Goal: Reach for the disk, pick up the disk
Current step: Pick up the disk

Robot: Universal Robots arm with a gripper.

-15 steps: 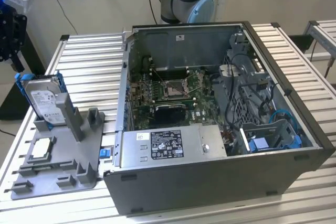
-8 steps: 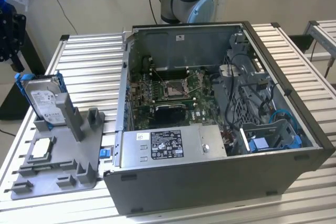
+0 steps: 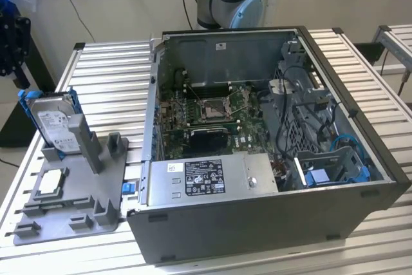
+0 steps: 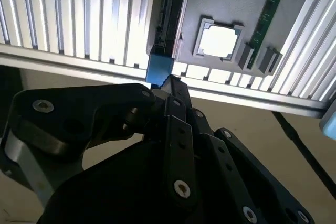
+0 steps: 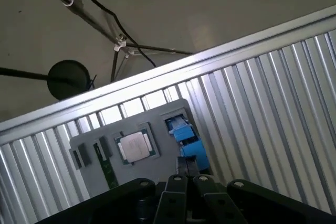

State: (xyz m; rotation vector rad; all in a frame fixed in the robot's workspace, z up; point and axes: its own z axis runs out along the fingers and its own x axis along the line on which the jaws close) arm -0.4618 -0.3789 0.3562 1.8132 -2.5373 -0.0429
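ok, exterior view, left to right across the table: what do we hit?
Silver-grey metal disk in a blue frame, upright on the grey plastic fixture → small blue tab → silver labelled metal box inside the open dark-grey computer case → blue plastic bracket in the case's corner.

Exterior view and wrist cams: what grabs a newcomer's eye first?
The open computer case, motherboard exposed, dominates the middle of the slatted table in the exterior view. At that view's left the disk stands on edge in a grey fixture, blue frame around it, with a square chip lying flat in the same fixture. In the second wrist view the black pincer aims at the disk's blue frame.
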